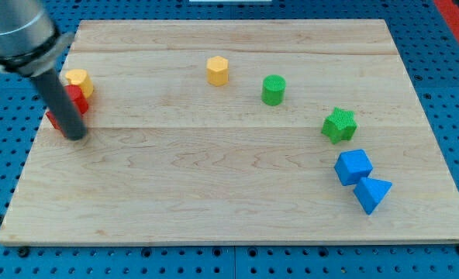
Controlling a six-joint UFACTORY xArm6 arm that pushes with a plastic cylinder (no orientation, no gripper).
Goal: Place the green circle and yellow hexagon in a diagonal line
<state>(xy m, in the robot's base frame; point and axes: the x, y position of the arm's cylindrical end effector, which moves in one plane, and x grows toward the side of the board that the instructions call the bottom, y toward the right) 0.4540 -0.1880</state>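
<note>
The yellow hexagon [218, 70] stands near the board's top middle. The green circle [274, 90] stands just right of it and a little lower, a small gap between them. My tip [75, 136] rests on the board at the view's left, far left of both blocks. The dark rod rises from it up and to the left and covers part of a red block [76, 101].
A second yellow block [80, 80] sits against the red block at the left edge. A green star [339, 125] lies at the right. A blue cube [353, 167] and a blue triangle [373, 193] sit together at the lower right. The wooden board [214, 201] lies on a blue pegboard.
</note>
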